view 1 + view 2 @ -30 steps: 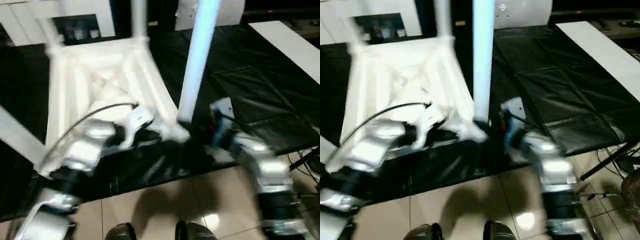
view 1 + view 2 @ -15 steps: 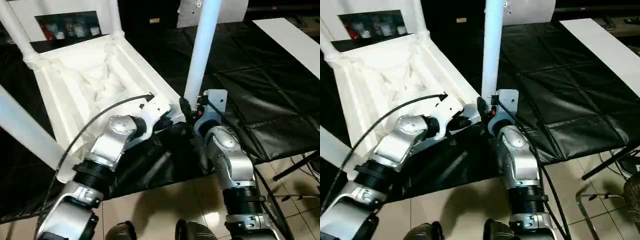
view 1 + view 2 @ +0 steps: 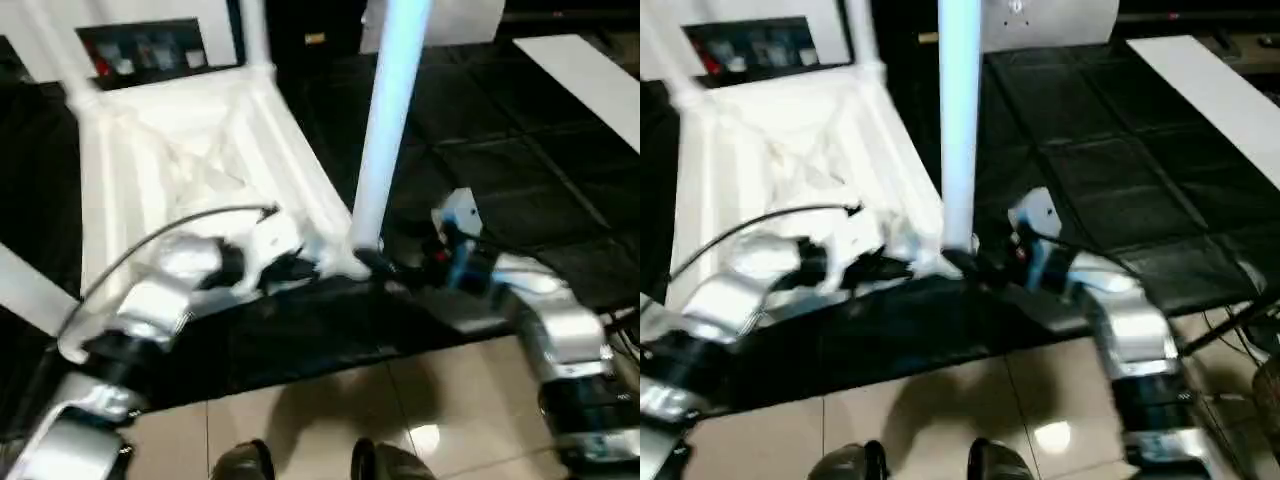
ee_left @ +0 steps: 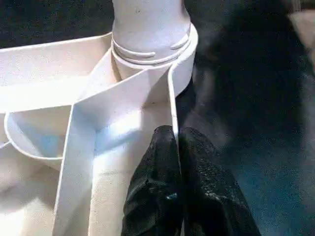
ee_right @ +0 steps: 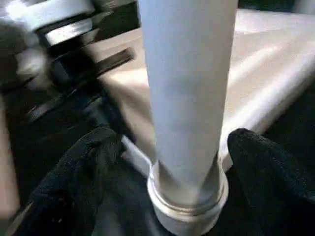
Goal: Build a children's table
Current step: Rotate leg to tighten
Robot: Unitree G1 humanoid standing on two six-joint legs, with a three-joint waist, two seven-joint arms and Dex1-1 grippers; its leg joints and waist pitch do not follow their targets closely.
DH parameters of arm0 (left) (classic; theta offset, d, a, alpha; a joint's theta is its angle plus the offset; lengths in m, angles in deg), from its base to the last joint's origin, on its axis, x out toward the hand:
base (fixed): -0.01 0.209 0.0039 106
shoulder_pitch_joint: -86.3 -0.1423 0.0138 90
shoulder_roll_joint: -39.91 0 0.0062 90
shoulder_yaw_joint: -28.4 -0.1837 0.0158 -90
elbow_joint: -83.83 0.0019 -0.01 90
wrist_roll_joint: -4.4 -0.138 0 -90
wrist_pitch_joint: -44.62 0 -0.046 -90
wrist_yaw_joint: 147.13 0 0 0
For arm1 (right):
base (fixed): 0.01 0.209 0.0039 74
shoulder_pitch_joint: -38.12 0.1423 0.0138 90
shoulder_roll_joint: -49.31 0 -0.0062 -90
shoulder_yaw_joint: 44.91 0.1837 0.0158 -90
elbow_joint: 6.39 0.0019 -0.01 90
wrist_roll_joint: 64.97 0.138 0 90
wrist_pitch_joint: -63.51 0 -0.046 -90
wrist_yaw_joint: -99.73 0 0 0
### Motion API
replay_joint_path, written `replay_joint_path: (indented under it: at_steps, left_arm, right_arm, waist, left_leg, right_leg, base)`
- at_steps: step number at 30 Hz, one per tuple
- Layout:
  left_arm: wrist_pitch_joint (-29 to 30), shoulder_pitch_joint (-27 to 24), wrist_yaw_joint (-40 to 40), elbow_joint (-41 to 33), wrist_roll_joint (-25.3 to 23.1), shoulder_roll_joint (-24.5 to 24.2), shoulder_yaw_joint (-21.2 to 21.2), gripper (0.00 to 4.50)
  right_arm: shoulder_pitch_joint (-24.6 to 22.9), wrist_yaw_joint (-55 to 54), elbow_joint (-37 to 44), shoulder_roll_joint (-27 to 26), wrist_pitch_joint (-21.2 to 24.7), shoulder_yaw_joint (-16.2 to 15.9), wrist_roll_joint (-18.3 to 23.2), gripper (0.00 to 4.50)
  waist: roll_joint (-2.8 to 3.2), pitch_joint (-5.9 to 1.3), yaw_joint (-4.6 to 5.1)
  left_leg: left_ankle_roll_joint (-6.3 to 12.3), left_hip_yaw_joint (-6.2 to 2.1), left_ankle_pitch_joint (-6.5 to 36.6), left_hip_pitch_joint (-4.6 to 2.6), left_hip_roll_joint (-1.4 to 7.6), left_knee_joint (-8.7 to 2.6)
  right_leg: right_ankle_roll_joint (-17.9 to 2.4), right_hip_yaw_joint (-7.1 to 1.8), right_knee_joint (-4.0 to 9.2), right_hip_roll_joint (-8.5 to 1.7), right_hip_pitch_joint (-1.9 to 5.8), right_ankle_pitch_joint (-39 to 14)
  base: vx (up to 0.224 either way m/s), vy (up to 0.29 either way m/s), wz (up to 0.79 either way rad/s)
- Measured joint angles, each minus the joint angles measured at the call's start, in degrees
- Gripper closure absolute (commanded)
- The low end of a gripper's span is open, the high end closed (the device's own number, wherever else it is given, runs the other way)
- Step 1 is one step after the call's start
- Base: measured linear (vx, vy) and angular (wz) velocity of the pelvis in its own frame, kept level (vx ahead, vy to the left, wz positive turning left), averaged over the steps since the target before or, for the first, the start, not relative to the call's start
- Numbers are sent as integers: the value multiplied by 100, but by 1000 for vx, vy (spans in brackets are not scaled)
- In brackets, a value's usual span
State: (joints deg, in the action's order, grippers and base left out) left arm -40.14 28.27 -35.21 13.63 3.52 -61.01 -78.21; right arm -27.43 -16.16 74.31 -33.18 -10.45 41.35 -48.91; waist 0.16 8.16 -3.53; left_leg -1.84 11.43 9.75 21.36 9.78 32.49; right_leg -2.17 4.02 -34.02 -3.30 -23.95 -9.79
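While the children's table [image 3: 190, 150] lies upside down on the black-covered work table [image 3: 520, 150], both grippers are working its near corner.

Going left to right: a leg [image 3: 30, 290] pokes out at the far left, two more rise from the far corners, and the ribbed underside faces up. The left gripper [image 4: 176, 147] has its two black fingers pinched together on the thin rim wall right next to the corner socket [image 4: 187, 54], so it's clamped on the table's edge. The fourth leg [image 3: 385, 120] stands upright in that socket. The right gripper [image 5: 172, 147] has its fingers [image 5: 266, 162] spread wide on either side of the leg's base, and I honestly can't tell if they touch it. Off to the far right lies a flat white panel [image 3: 585, 85].
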Motion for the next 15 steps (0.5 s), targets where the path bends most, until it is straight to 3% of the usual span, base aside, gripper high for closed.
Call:
replay_joint_path:
  at_steps: [6, 15]
  left_arm:
    - [-455, 17, -939, 93, 197, -281, -180, 450]
    - [-987, 296, -1627, 436, 213, -429, -433, 450]
  right_arm:
    - [309, 1327, -284, 363, -261, -396, 118, 69]
    - [684, 2371, -1017, 461, -659, -891, -5, 143]
  waist:
    - [-8, 0, -176]
    - [-17, 1, -193]
  left_leg:
    - [7, 1, 5, 2, -1, 6]
    - [8, 1, 5, 5, -2, 14]
  right_leg:
    - [0, -1, -1, -2, 3, 0]
    - [0, -1, -4, -5, 4, 0]
  base:
    - [0, 0, 0]
    - [0, 0, 0]
